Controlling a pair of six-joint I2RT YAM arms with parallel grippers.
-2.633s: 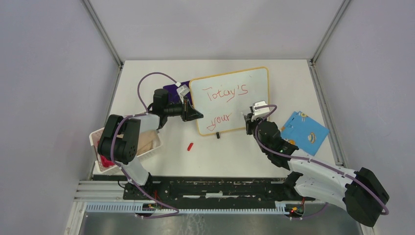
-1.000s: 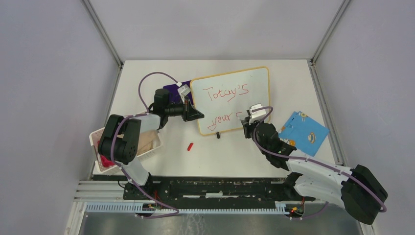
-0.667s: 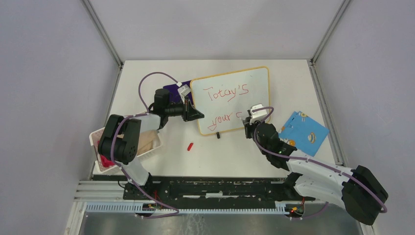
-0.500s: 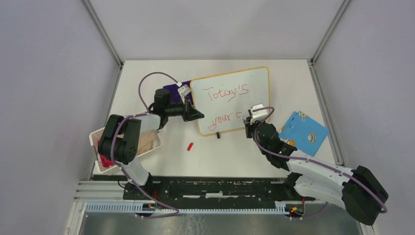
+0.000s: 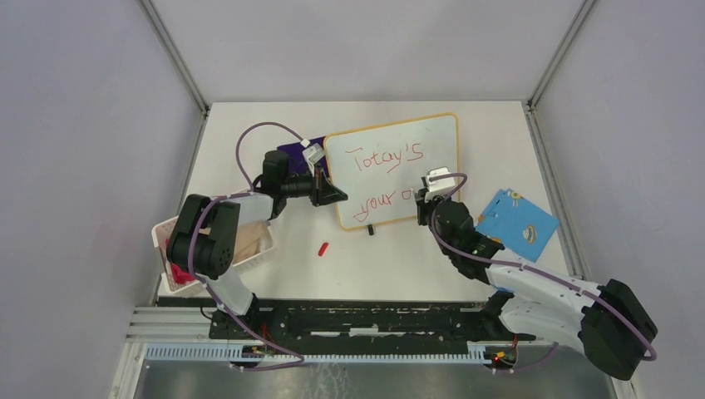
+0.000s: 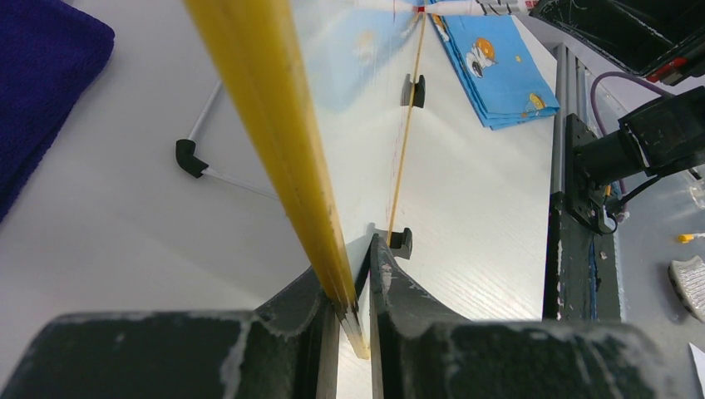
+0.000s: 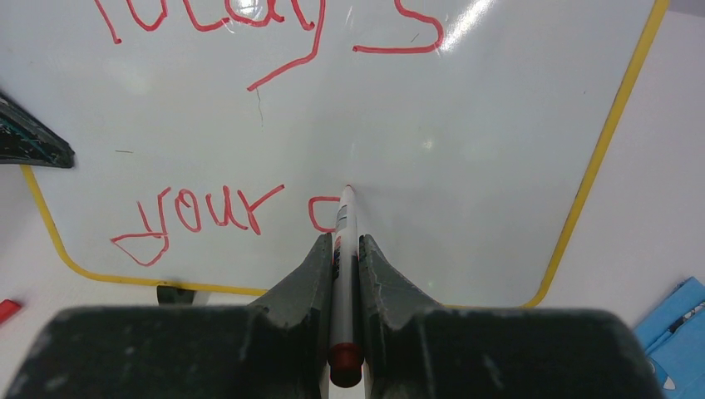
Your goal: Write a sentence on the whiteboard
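The whiteboard (image 5: 428, 141) stands propped on the table, white with a thin yellow frame. The sentence (image 5: 384, 158) is in red marker: "Totay's" above, "your" (image 7: 212, 212) below, then a small open loop. My left gripper (image 5: 332, 195) is shut on the board's lower left edge; its wrist view shows the yellow frame (image 6: 266, 125) pinched between the fingers (image 6: 357, 258). My right gripper (image 5: 428, 199) is shut on a white marker (image 7: 342, 249) with a red end, its tip against the board just right of the loop.
A folded blue cloth (image 5: 517, 220) with pictures lies right of the board. A red cap (image 5: 322, 248) lies on the table in front. A white basket (image 5: 162, 241) sits at the left edge, and a purple cloth (image 5: 293, 151) lies behind my left gripper.
My right gripper has carried the marker up and right, extending the small curved stroke after "your" into a loop. The left gripper and the board have stayed still.
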